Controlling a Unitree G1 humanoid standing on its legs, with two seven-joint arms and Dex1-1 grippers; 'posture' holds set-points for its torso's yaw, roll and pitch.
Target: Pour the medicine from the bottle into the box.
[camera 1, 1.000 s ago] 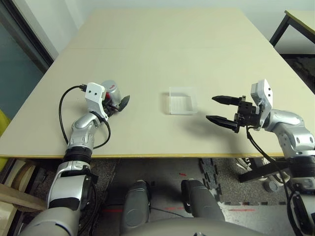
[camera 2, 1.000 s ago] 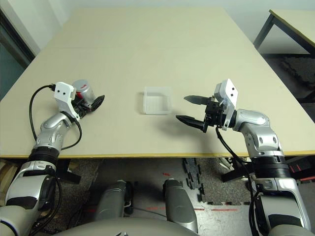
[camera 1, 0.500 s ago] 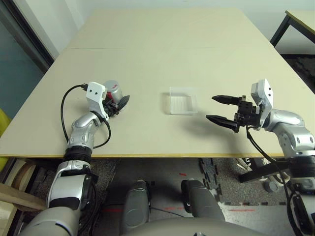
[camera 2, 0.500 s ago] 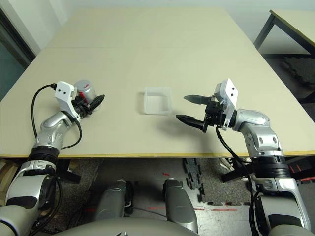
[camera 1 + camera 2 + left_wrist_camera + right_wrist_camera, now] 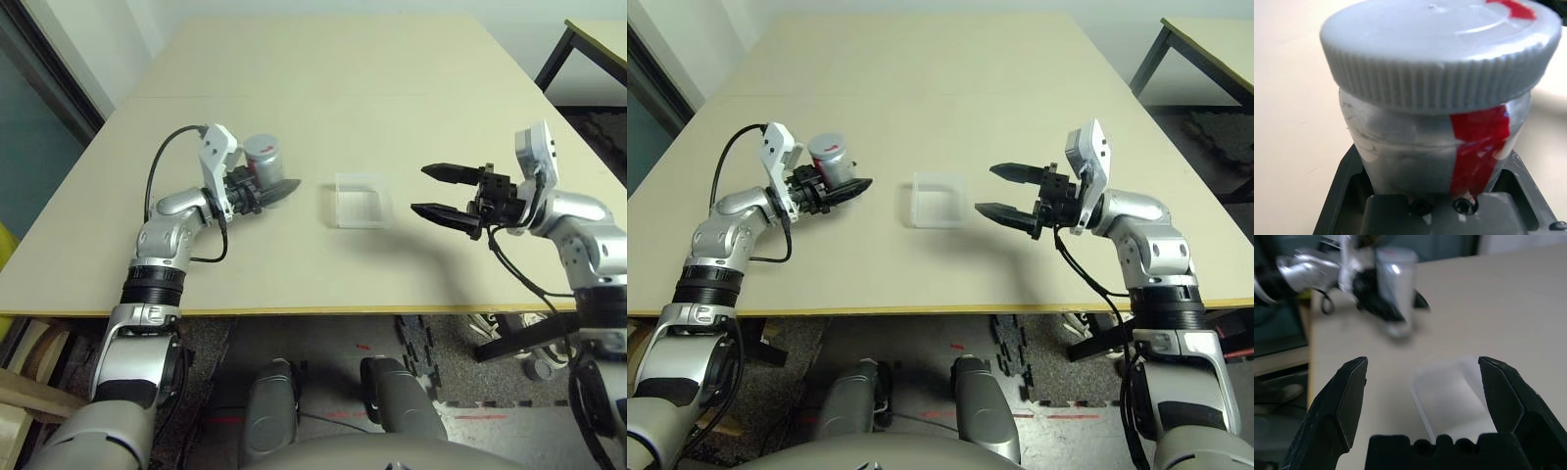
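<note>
With the capped bottle (image 5: 265, 157) clenched upright in the left tool (image 5: 269, 190) above the surface, left of the mid-surface box (image 5: 362, 200), the released right tool (image 5: 438, 191) must next remove the cap (image 5: 1442, 46).

No legible text anywhere (bottle (image 5: 1435, 142) with plain red stripe)

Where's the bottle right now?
In the head views the bottle stands upright, cap on, clamped in the left gripper above the table, left of the box.
</note>
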